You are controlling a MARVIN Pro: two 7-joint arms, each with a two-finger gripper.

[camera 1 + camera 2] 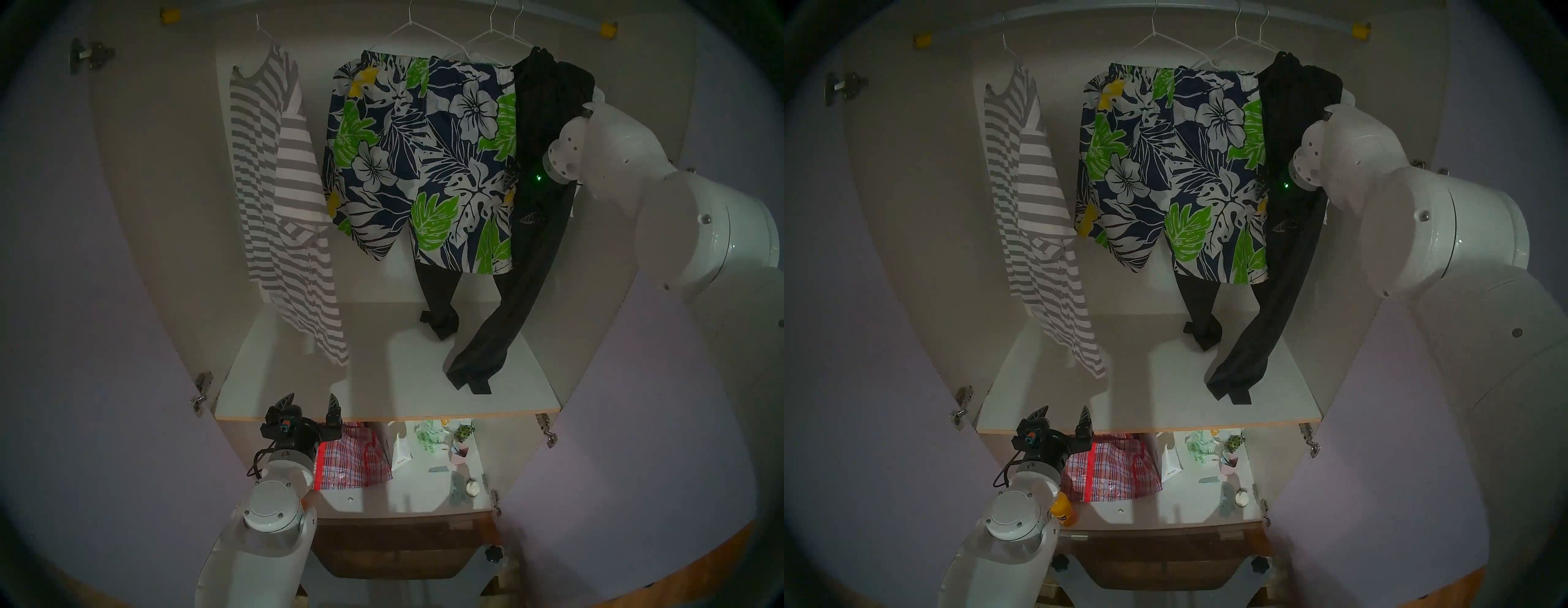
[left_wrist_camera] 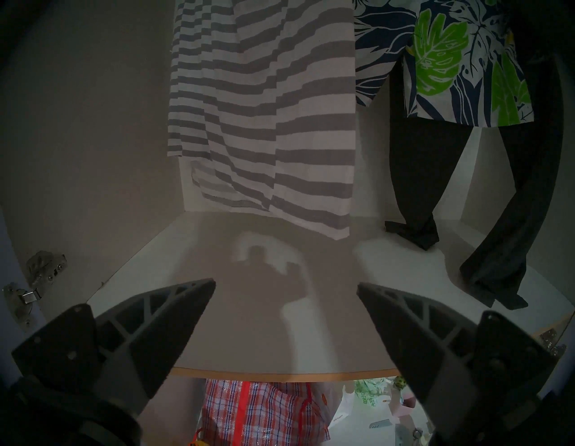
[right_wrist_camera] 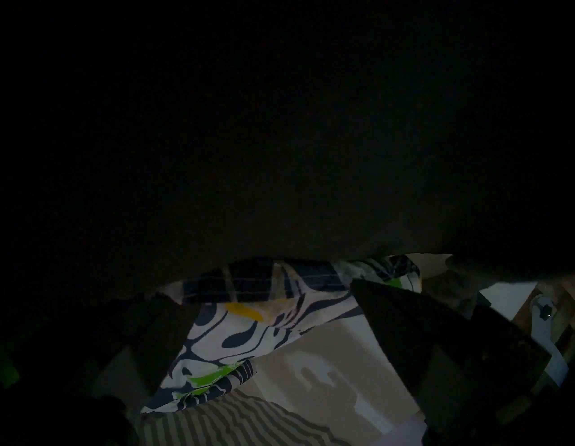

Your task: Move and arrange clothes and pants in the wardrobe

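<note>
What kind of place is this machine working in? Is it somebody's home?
Probably a home: an open wardrobe. A striped T-shirt, floral shorts and black trousers hang from its rail, and a checked bag sits under the shelf.

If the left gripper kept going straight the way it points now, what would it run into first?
Probably the hem of the striped T-shirt, which hangs dead ahead of the open left gripper over the white shelf. Nothing shows in between, though depth is hard to judge; a lower line might meet the shelf first.
</note>
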